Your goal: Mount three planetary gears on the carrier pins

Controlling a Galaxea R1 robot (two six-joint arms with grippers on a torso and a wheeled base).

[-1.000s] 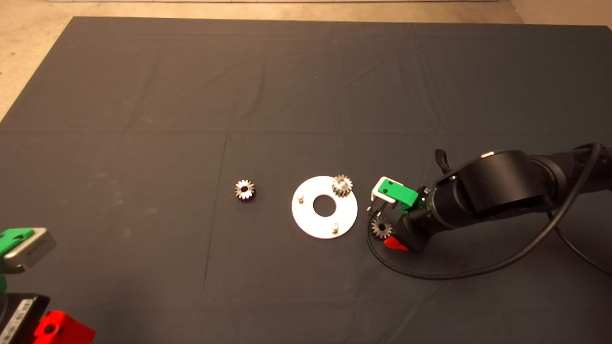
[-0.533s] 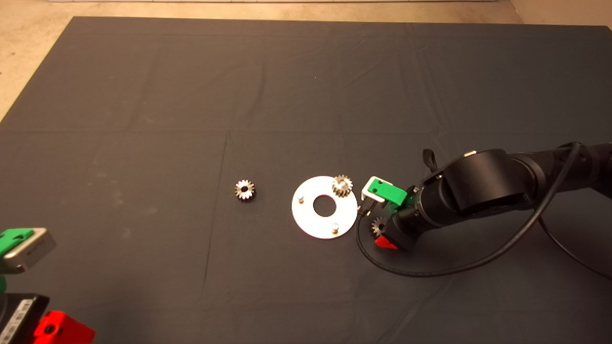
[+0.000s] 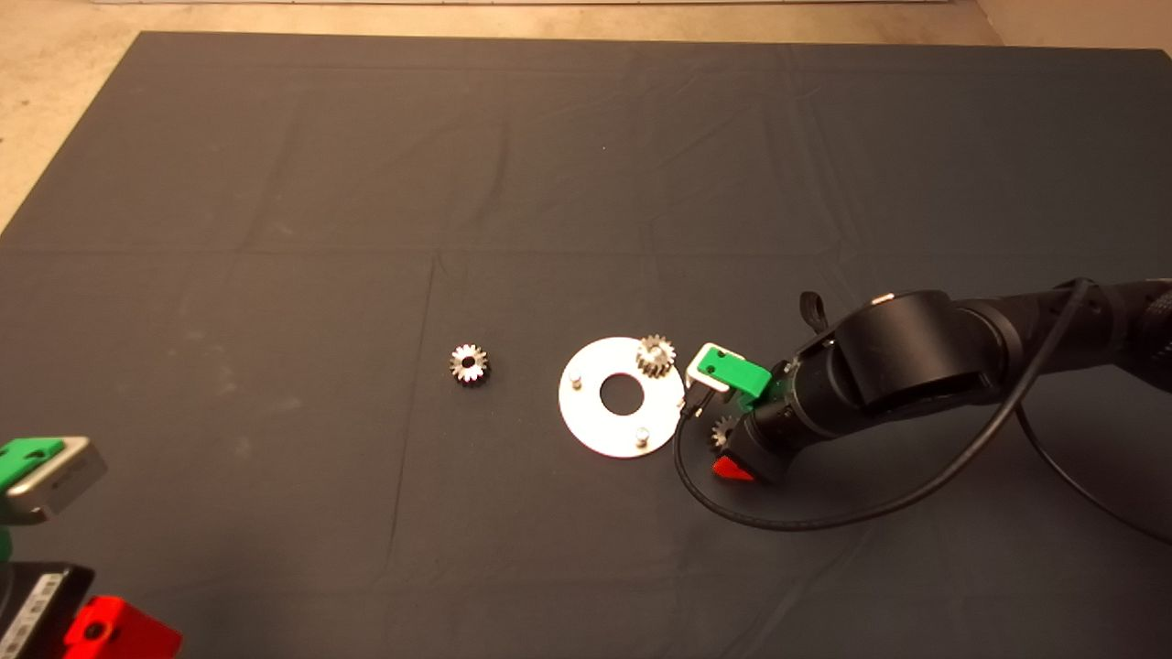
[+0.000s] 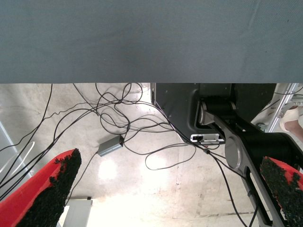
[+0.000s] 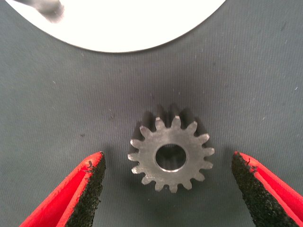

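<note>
One gear point(image 3: 656, 354) already sits on a pin of the disc point(image 3: 586, 426); two pins point(image 3: 575, 380) point(image 3: 643, 437) bare. Second gear point(image 5: 171, 158) lies flat on the worktop point(image 3: 366, 183) just beside the disc rim, between the fingers point(image 5: 87, 191) of the right end effector point(image 3: 730, 448), which is part open, nothing grasped. Third gear point(image 3: 469, 363) lies apart on the disc's other side. Left end effector point(image 4: 170, 194) parked off-mat, released. To do it well: centre, lower until the pads flank the teeth, squeeze evenly, keep the bore level.
</note>
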